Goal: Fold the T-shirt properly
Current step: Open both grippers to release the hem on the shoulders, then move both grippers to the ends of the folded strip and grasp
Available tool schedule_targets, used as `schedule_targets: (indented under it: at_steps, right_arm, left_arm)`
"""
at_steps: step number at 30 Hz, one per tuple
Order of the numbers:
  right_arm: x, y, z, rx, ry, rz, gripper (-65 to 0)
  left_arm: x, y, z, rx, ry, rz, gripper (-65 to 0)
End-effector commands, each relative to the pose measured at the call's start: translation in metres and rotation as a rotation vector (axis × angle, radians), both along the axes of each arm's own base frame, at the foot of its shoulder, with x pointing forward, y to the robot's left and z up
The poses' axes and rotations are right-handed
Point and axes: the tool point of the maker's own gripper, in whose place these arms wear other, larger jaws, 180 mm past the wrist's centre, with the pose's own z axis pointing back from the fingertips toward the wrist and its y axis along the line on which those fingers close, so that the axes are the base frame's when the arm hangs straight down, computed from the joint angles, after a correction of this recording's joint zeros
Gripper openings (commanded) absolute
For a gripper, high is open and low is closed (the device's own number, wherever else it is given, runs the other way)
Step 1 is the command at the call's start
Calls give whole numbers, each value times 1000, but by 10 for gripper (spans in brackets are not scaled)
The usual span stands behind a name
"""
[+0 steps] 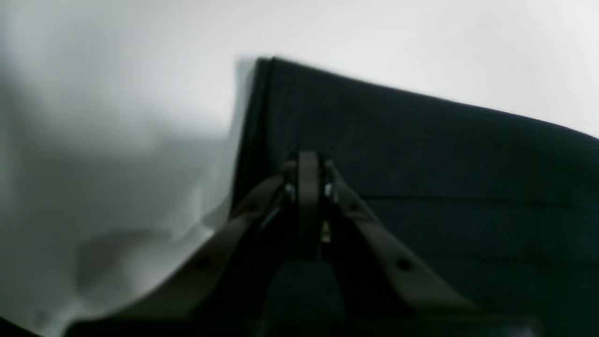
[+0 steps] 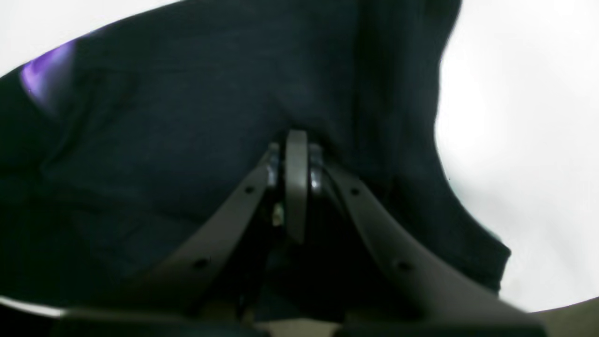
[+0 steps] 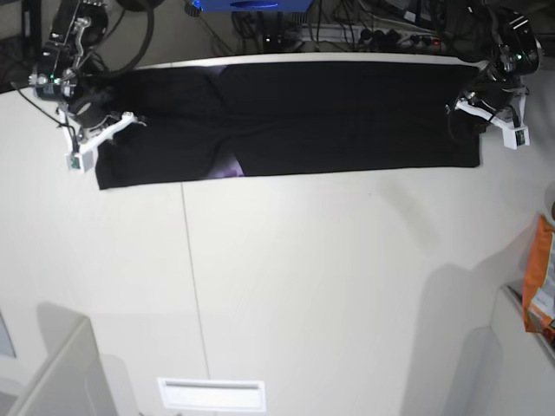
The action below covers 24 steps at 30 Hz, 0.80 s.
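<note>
The black T-shirt (image 3: 329, 113) is held up by both grippers, stretched as a long band over the back of the white table (image 3: 303, 277). A small patch of purple print (image 3: 227, 170) peeks out at its front edge and also shows in the right wrist view (image 2: 44, 77). My left gripper (image 3: 461, 106) is at the band's right end; in the left wrist view it (image 1: 309, 161) is shut on the black cloth (image 1: 444, 154) near a corner. My right gripper (image 3: 126, 120) is at the left end; in the right wrist view it (image 2: 296, 140) is shut on bunched cloth (image 2: 187, 117).
An orange packet (image 3: 539, 277) lies at the table's right edge. A white slotted plate (image 3: 211, 394) sits at the front, with a grey box corner (image 3: 52, 373) at the front left. Cables and gear (image 3: 347, 26) line the back behind the table.
</note>
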Motion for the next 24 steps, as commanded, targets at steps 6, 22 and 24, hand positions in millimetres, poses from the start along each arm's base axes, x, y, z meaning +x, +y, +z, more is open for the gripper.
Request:
schedule_targets:
  at_steps: [6,22,24]
  right_arm:
    - [18,-13,-21,35,7,-64,-650]
    - [85,-42,-37,-65,-4,-109,-650]
    - [89,-42,-34,-66,-11,-109,-650]
  left_arm:
    - [11,2,-26,-65,20,36,-650]
    - [97,-10,-34,65,35,-30,-650]
    - [103,-9,-29,69,21,-31,-650]
